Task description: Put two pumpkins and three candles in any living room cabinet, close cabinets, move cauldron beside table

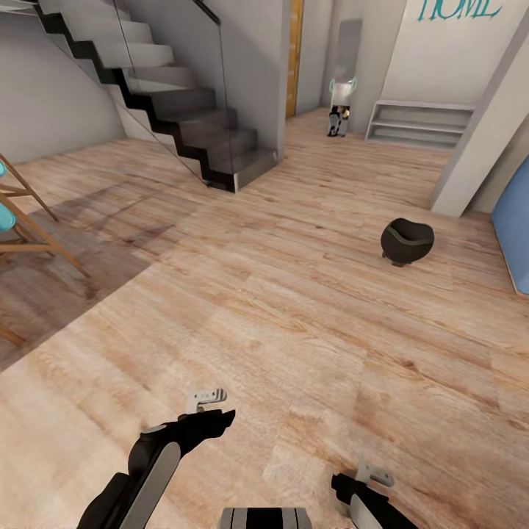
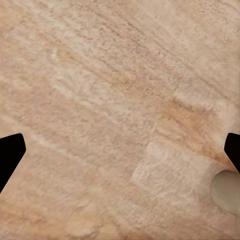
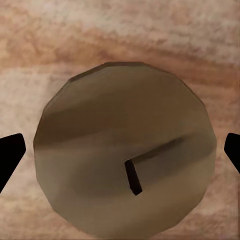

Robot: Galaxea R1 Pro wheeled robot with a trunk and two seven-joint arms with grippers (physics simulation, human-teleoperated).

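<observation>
Inspected on light wood plank floor [image 1: 294, 308], near grey staircase with black stringer [image 1: 184, 110] and white low shelf unit [image 1: 419, 123]. Small round black wide-mouthed cauldron [image 1: 407, 241] standing upright on bare floor, well ahead and to the right, beside grey pillar [image 1: 481, 125]; no table seen near it, so judged not yet positioned.

Short beige-tan cylindrical candle with dark wick [image 3: 125, 160] lying directly beneath right gripper [image 3: 120, 155], seen end-on, wick uppermost. Jaws spread wide to either side of it, not touching; judged poised above for a downward grasp.

Left gripper [image 2: 120, 150] likewise spread, nothing between its jaws, held low over floor. Pale rounded object [image 2: 227, 192] at frame edge, identity not determinable. No pumpkins or cabinet recorded.
</observation>
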